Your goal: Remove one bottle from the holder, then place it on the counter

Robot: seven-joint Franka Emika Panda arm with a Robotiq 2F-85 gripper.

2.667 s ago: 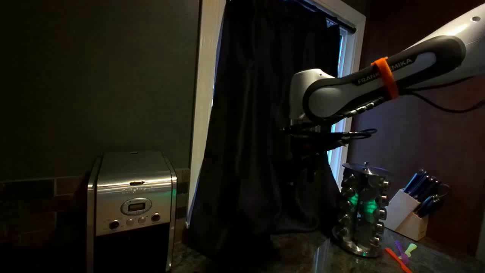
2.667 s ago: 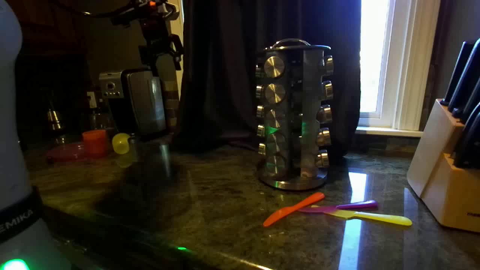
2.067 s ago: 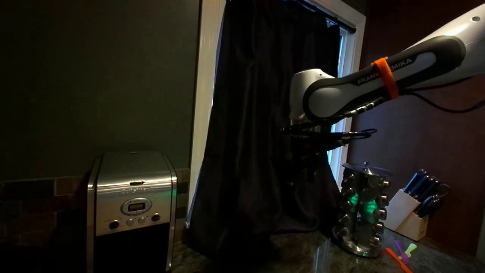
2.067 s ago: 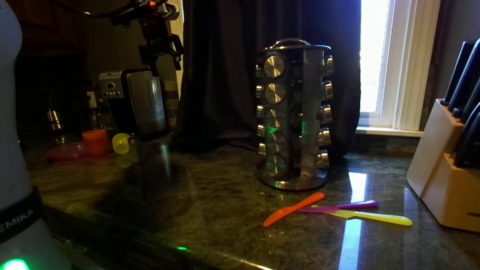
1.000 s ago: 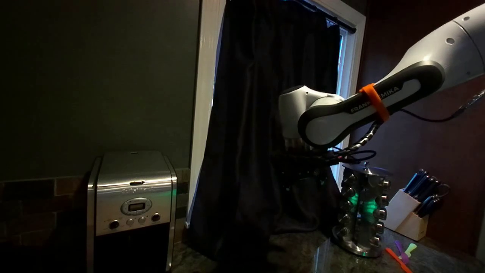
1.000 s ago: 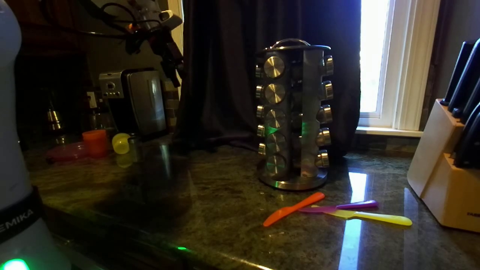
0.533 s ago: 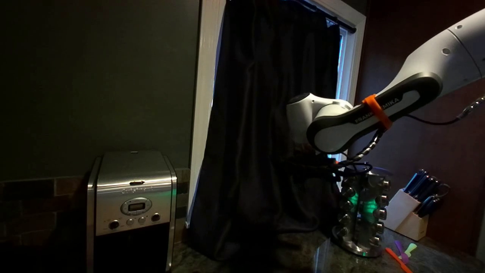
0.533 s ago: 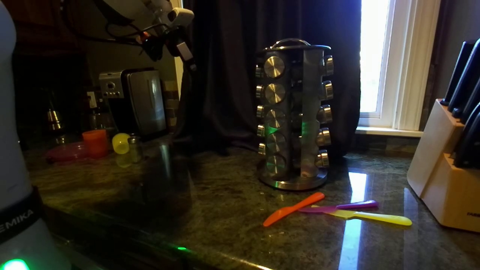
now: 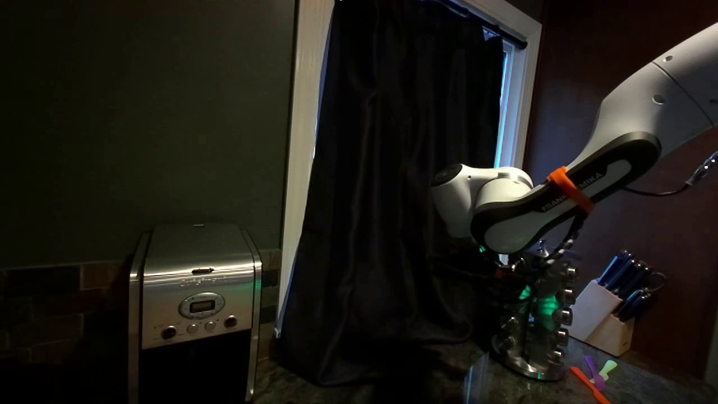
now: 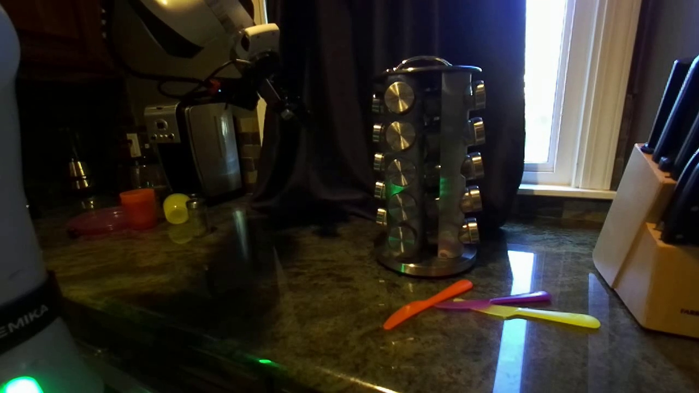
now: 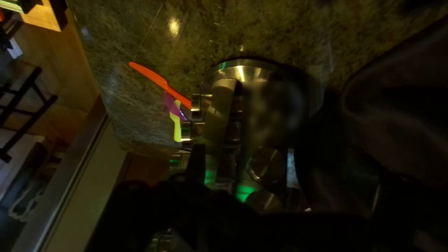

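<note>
The holder is a round steel carousel standing upright on the dark glossy counter; it also shows in an exterior view and the wrist view. Several bottles lie in it in columns, metal lids outward, such as one lid and another in the wrist view. My gripper is dark, tilted toward the holder, and apart from it at upper-row height. In the wrist view one finger shows to the left, nothing gripped visible; the other is lost in darkness. The jaws look open.
A steel coffee maker, orange cup, yellow cup and small glass jar stand behind left. A knife block is at right. Orange, purple and yellow knives lie before the holder. A dark curtain hangs behind.
The arm has come down and closer to the holder. The gripper has turned from pointing straight down to slanting toward the holder. The holder and the counter objects have not moved.
</note>
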